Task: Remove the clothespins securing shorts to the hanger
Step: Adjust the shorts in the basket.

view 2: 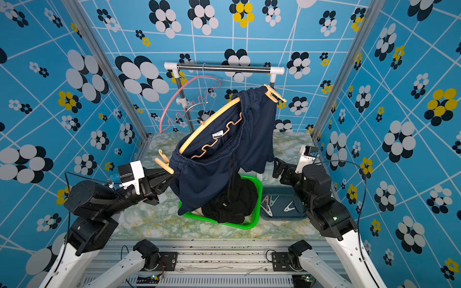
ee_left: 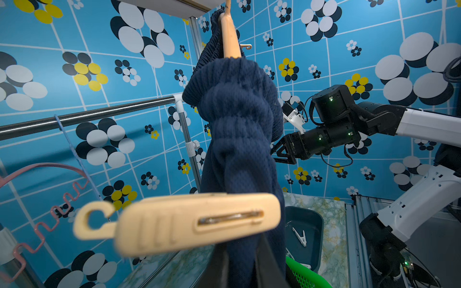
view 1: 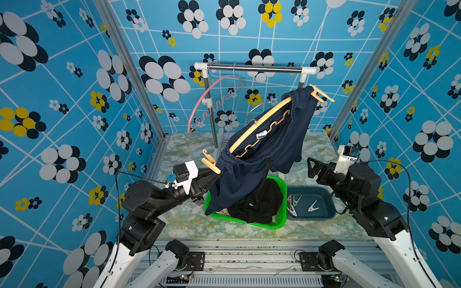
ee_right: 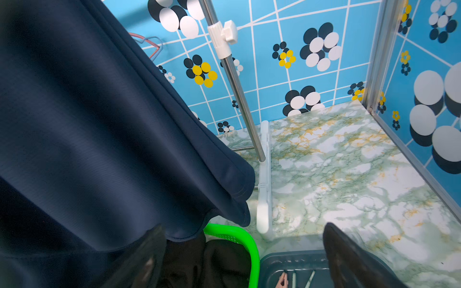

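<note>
Green basket (view 1: 280,224): black shorts (view 1: 259,204). Blue bin (view 1: 321,199) at its 3 o'clock: loose clothespins (view 1: 313,206). Navy shorts (view 1: 239,182) on hanger (view 1: 259,124), axis 7–1 o'clock; lower clothespin (view 1: 211,163) and upper clothespin (view 1: 320,94) at its ends. Left end effector (view 1: 212,178) narrow, gripping navy shorts; right end effector (view 1: 311,167) wide.

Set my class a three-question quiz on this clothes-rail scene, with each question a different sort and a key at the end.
1. True or false: the right gripper is clamped on a clothespin.
2. Multiple choice: the loose clothespins lie in: A) the green basket; B) the blue bin; C) the rail.
3. Count: how many tan clothespins pin the navy shorts to the hanger?

Key
1. False: it is open and empty, beside the shorts.
2. B.
3. Two: one at the hanger's low end, the other at its high end.
</note>
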Tool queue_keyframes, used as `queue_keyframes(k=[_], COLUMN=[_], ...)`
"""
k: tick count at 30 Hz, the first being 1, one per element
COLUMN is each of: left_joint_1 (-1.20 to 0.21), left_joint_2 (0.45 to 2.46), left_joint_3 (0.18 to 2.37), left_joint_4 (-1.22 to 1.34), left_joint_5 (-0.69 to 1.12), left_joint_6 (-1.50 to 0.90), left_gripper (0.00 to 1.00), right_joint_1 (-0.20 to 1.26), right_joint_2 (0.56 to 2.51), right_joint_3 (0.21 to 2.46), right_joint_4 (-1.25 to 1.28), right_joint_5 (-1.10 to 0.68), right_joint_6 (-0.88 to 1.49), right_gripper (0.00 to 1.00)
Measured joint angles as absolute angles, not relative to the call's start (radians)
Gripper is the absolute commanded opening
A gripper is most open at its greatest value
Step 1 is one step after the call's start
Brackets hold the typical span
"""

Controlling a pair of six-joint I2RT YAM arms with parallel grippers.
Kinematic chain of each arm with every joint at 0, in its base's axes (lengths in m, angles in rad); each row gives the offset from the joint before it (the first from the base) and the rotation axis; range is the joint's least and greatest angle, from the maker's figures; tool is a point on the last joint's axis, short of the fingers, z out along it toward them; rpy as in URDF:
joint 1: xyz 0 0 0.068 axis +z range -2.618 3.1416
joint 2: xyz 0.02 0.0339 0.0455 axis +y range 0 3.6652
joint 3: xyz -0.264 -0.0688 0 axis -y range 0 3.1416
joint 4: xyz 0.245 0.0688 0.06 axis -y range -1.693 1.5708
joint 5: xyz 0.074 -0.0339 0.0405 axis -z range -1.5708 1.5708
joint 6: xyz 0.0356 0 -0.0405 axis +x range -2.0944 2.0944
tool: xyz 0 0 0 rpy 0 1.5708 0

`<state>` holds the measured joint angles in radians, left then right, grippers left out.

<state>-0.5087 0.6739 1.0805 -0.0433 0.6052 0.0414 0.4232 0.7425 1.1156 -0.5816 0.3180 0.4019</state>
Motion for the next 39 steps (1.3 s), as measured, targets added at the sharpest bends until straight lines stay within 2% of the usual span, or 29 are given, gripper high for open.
queue_keyframes(k=[6,12,18,25,32,39], left_joint_1=[-0.505,-0.447,-0.404,-0.4,-0.4,-0.405], left_joint_2=[0.778,0.813,0.66,0.447,0.312,0.261], left_joint_3=[1.082,1.075,1.007,0.942,0.915,0.915], left_joint_4=[0.129,0.162,0.072,-0.117,-0.335,-0.443], left_joint_5=[0.707,0.753,0.738,0.73,0.706,0.678], left_joint_6=[-0.023,-0.075,-0.075,-0.027,0.022,0.08], left_gripper=[0.0,0.0,0.0,0.0,0.0,0.0], right_joint_1=[0.423,0.423,0.423,0.423,0.423,0.423], right_joint_2=[0.71,0.684,0.679,0.686,0.749,0.853], right_joint_3=[1.124,1.131,1.137,1.149,1.149,1.119], right_joint_4=[-0.651,-0.71,-0.73,-0.71,-0.664,-0.586], right_joint_5=[0.421,0.503,0.484,0.36,0.279,0.233], right_joint_6=[0.396,0.395,0.385,0.381,0.386,0.405], right_gripper=[0.98,0.96,0.91,0.81,0.79,0.77])
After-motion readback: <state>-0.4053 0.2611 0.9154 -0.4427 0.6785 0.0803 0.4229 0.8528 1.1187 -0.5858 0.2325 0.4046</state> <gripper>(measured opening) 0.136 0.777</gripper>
